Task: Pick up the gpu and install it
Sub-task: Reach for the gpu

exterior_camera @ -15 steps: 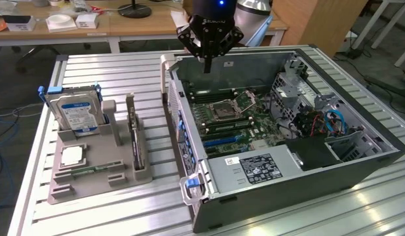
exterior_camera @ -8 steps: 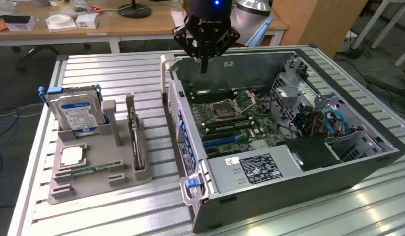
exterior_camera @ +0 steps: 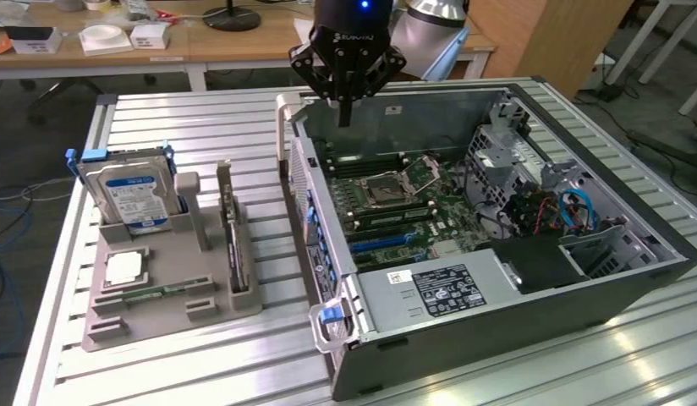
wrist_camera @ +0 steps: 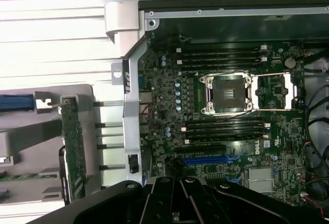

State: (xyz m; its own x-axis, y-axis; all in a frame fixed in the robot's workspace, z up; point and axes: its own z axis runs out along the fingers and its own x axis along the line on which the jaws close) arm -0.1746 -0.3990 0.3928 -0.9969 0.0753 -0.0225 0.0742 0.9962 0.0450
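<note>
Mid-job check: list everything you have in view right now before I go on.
table: one, silvery slats, under everything
holder: one, grey, on table, exterior view's left
gpu: one, dark, on edge in holder slot
hard drive: one, silver, blue-white label, upright in holder
memory stick: one, green, flat in holder
processor: one, silver, flat in holder
computer case: one, dark grey, open, beside holder
motherboard: one, green, inside case
gripper: one, black, shut, empty, above case's inside
</note>
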